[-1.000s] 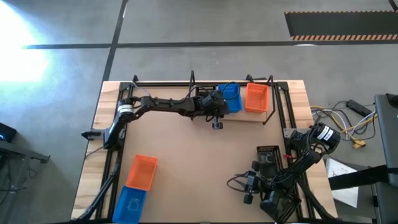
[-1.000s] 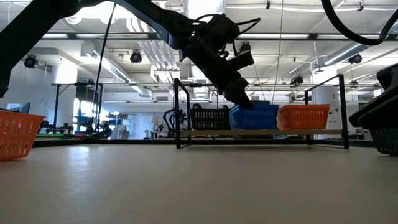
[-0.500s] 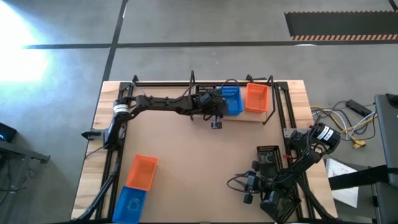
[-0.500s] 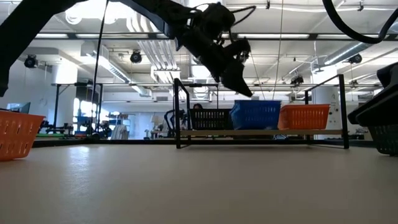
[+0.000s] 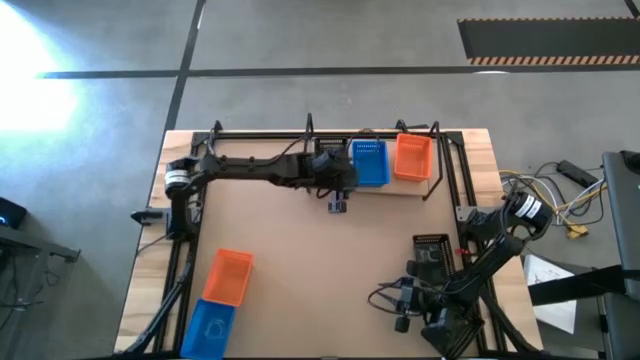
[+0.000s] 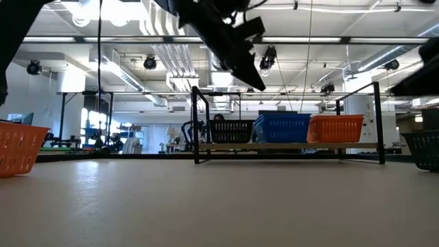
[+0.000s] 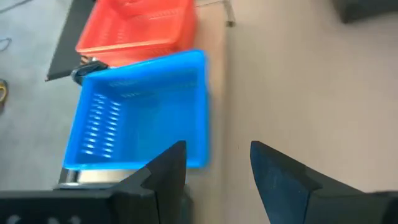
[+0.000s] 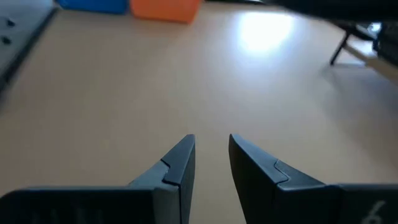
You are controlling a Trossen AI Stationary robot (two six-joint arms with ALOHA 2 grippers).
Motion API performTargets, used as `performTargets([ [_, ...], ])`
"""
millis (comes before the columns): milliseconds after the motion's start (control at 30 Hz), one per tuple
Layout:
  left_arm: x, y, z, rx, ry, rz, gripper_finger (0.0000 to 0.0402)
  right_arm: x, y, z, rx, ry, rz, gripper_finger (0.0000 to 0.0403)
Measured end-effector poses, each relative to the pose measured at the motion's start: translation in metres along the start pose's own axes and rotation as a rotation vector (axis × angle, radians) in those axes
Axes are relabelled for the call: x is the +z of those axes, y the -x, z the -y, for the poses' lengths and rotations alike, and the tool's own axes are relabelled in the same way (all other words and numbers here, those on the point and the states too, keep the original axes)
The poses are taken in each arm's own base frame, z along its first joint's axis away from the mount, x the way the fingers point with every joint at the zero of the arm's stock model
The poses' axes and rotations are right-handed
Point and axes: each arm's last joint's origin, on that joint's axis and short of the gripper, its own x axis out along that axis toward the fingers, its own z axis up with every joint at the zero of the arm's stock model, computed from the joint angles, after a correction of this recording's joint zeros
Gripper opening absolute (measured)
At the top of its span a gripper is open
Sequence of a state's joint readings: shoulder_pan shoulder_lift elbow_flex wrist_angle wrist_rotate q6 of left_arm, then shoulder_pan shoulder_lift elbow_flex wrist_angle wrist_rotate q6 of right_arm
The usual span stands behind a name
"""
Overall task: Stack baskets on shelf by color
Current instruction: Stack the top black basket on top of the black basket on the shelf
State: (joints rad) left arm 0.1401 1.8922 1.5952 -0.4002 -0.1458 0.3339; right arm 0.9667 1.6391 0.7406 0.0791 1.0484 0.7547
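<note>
The shelf [image 5: 398, 187] stands at the table's far edge. On it a black basket [image 6: 231, 130], a blue basket [image 5: 370, 163] and an orange basket [image 5: 412, 157] rest side by side on their bottoms. My left gripper [image 6: 252, 79] hangs open above and just left of the blue basket [image 7: 140, 112], touching nothing. My right gripper [image 8: 211, 149] is low near the table's near right corner [image 5: 400, 300], open with nothing between its fingers. An orange basket [image 5: 230, 275] and a blue basket [image 5: 208, 325] lie on the table at the near left. A black basket [image 5: 432, 250] sits by the right arm.
The shelf's black wire frame [image 6: 197, 123] rises at both ends of the board. Black arm frames run along the table's left and right edges [image 5: 178, 270]. Bare tabletop [image 5: 310, 260] lies between the shelf and the loose baskets. Cables [image 5: 560, 200] lie off the table's right side.
My left gripper has opened and let go of the blue basket. It has risen and drawn back toward the table's left. The blue basket stays on the shelf between the black and the orange one.
</note>
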Motion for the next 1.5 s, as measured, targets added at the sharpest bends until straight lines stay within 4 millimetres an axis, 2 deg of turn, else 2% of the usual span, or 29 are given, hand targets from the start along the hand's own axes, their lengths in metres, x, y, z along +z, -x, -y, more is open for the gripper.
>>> performTargets([
  [133, -0.005, 0.015, 0.038, -0.019, -0.023, -0.016, 0.0164, 0.020, 0.014, -0.003, 0.047, 0.014, 0.032, 0.0091],
  [367, -0.036, 0.032, 0.124, -0.046, -0.052, -0.001, 0.0164, 0.055, 0.052, 0.011, 0.075, 0.011, -0.025, 0.0091],
  [533, -0.065, 0.039, 0.176, -0.115, -0.031, 0.083, 0.0164, 0.077, 0.072, 0.024, 0.091, -0.067, -0.260, 0.0091],
  [667, -0.082, 0.040, 0.201, -0.160, 0.055, 0.237, 0.0164, 0.075, 0.079, 0.033, 0.034, -0.127, -0.501, 0.0091],
  [800, -0.096, 0.039, 0.209, -0.173, 0.126, 0.416, 0.0164, 0.063, 0.080, 0.035, 0.051, -0.139, -0.701, 0.0091],
  [900, -0.103, 0.040, 0.207, -0.169, 0.157, 0.479, 0.0164, 0.059, 0.080, 0.037, 0.043, -0.154, -0.757, 0.0091],
  [1067, -0.102, 0.038, 0.203, -0.157, 0.171, 0.494, 0.0164, 0.054, 0.079, 0.043, -0.012, -0.102, -0.777, 0.0118],
  [1233, -0.100, 0.039, 0.202, -0.156, 0.175, 0.499, 0.0164, 0.035, 0.077, 0.049, -0.036, -0.013, -0.892, 0.0146],
  [1367, -0.100, 0.039, 0.202, -0.156, 0.174, 0.500, 0.0164, 0.025, 0.075, 0.052, -0.040, 0.051, -0.939, 0.0139],
  [1500, -0.100, 0.038, 0.202, -0.156, 0.174, 0.499, 0.0164, 0.021, 0.073, 0.052, -0.040, 0.091, -0.943, 0.0102],
])
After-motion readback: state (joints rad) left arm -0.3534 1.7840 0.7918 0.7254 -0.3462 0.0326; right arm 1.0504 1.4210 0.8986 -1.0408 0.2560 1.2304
